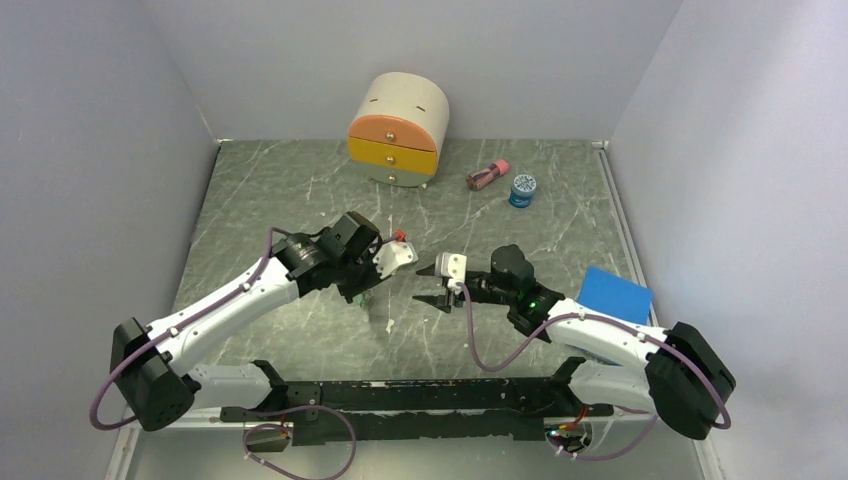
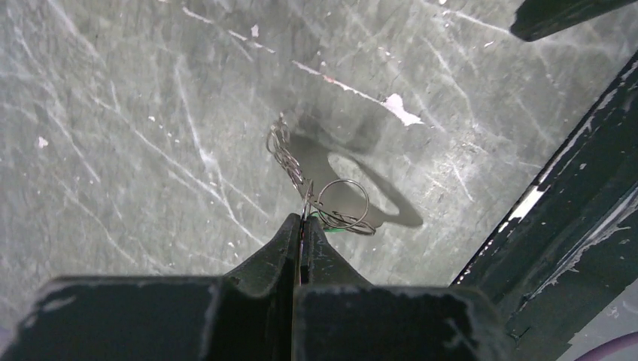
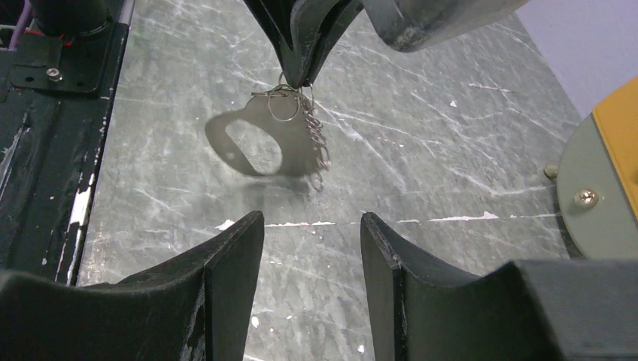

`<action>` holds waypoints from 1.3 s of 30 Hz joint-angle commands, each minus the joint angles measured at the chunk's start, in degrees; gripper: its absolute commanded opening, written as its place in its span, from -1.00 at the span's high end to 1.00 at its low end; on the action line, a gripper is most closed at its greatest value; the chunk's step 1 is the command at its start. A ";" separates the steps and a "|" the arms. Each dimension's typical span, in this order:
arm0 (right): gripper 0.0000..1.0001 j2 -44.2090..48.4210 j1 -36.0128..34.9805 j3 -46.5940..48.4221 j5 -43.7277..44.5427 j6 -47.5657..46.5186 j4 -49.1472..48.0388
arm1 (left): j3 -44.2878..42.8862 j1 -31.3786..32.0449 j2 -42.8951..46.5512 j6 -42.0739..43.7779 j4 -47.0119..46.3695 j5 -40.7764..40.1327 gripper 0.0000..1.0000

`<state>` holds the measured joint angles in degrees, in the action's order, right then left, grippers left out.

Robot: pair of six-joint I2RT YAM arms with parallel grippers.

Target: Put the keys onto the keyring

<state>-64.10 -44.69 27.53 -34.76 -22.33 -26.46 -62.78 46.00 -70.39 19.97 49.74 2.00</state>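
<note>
Over the grey marbled table [image 1: 300, 190], the left arm reaches inward with its left gripper [image 2: 303, 226] pinched tight on the keyring [image 2: 342, 204], chain dangling, while the right gripper [image 3: 312, 241] faces it nearby, fingers parted and empty.

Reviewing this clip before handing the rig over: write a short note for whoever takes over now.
Left claw: shut on the keyring, held above the table with its chain dangling.
Right claw: open, empty, facing the keyring from close by, not touching it.
Keys: a sliver of green shows at the left claw's tip beside the ring; whether a key is threaded on cannot be told. No loose key is clearly visible in any view.
Done: ring picked up and presented.
Left: locate the keys, confirm what is on the ring, thread the rest.
</note>
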 commanded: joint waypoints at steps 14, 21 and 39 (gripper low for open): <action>-0.05 0.96 0.03 -8.27 2.29 7.87 -15.40 | 5.43 0.31 -9.15 -4.09 -22.36 10.06 0.95; 0.07 -1.91 0.21 -12.12 2.24 11.81 -25.67 | 9.68 0.24 -5.12 -0.18 -25.13 13.71 0.95; 0.24 -15.61 0.70 -7.68 -5.67 17.72 -40.33 | 10.93 0.39 0.24 2.02 -20.80 16.82 0.95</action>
<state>-79.53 -44.01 16.69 -37.50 -5.19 -63.09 -50.00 46.02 -71.26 19.35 27.81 17.28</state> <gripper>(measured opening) 0.389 0.032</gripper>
